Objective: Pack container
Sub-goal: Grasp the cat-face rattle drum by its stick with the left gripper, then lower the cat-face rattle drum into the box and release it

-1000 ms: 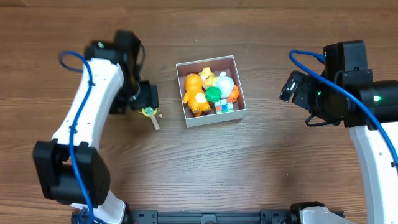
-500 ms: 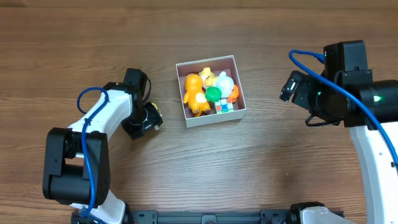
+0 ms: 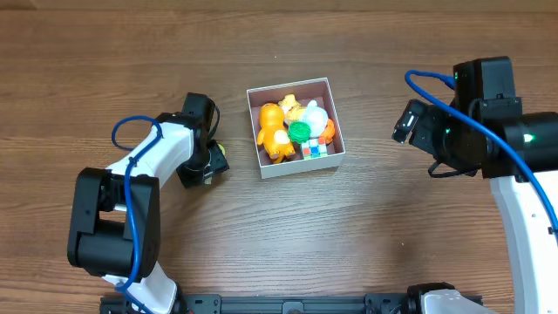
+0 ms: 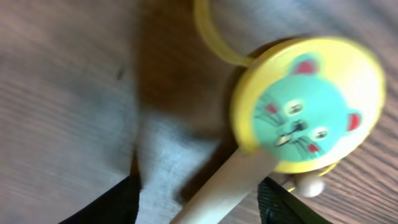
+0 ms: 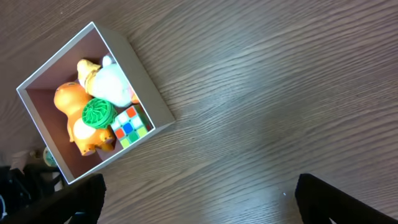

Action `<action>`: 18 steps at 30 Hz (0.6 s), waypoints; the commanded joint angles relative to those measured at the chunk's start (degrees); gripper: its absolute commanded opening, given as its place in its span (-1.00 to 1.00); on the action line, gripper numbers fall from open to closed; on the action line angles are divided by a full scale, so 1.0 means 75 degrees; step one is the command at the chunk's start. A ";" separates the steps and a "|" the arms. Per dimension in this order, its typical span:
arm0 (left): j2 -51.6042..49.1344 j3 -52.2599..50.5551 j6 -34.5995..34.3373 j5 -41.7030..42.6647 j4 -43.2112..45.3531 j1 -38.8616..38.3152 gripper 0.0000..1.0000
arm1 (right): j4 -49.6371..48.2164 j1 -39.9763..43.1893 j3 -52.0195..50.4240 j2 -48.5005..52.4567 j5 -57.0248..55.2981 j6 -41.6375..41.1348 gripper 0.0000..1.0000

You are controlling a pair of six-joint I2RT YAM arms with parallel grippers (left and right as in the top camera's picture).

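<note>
The container (image 3: pixel 301 165) is a small white-walled box with a pinkish-brown floor at the table's middle. It holds an orange figure (image 3: pixel 273 131), a green ball (image 3: pixel 300 131), a white toy (image 3: pixel 315 114) and a colourful cube (image 3: pixel 315 148). It also shows in the right wrist view (image 5: pixel 146 87). A yellow rattle with a green cat face (image 4: pixel 308 102) lies on the table left of the box. My left gripper (image 4: pixel 196 199) is open and low over the rattle, its wooden stick (image 4: pixel 230 186) between the fingers. My right gripper (image 5: pixel 196 199) is open and empty, right of the box.
In the overhead view the left gripper (image 3: pixel 212 162) covers most of the rattle. The right gripper (image 3: pixel 405 122) hangs above bare wooden table. Blue cables loop off both arms.
My left arm has folded in and the gripper has come down over the rattle, which now lies between its fingers. The right arm and the box have not moved.
</note>
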State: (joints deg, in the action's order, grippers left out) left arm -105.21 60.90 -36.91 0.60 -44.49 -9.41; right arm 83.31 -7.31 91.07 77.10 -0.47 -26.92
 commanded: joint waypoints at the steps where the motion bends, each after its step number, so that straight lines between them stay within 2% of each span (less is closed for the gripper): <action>1: -0.0670 -0.0221 0.2279 -0.0020 0.0478 0.0000 0.24 | -0.0006 0.0006 0.0111 -0.0073 -0.0122 0.0041 1.00; 2: -0.0670 -0.0221 0.2958 0.0000 0.0527 0.0000 0.19 | -0.0006 0.0006 0.0111 -0.0073 -0.0122 0.0041 1.00; 4: -0.0670 -0.0221 0.3684 0.0125 0.0568 0.0000 0.09 | -0.0009 0.0006 0.0111 -0.0073 -0.0122 0.0041 1.00; 7: -0.0670 -0.0221 0.4135 0.0157 0.0493 0.0000 -0.25 | -0.0003 0.0006 0.0111 -0.0073 -0.0122 0.0041 1.00; 9: -0.0670 -0.0221 0.4538 0.0548 0.0440 0.0000 -0.31 | -0.0003 0.0006 0.0111 -0.0073 -0.0122 0.0038 1.00; 10: -0.0670 -0.0216 0.4561 0.0583 0.0446 0.0000 -0.31 | -0.0006 0.0006 0.0111 -0.0073 -0.0122 0.0038 1.00; 12: -0.0656 -0.0166 0.4613 0.0592 0.0414 0.0000 -0.45 | 0.0000 0.0006 0.0111 -0.0073 -0.0119 0.0038 1.00; 14: -0.0641 -0.0055 0.4832 0.0755 0.0242 0.0000 -0.67 | 0.0003 0.0006 0.0111 -0.0073 -0.0119 0.0038 1.00; 18: -0.0635 0.0154 0.4972 0.0819 -0.0221 0.0000 -0.74 | 0.0003 0.0006 0.0111 -0.0073 -0.0119 0.0038 1.00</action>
State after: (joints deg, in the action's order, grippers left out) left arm -106.32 62.96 -1.96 1.83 -44.34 -9.26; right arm 83.55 -7.31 91.07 77.10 -0.45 -26.92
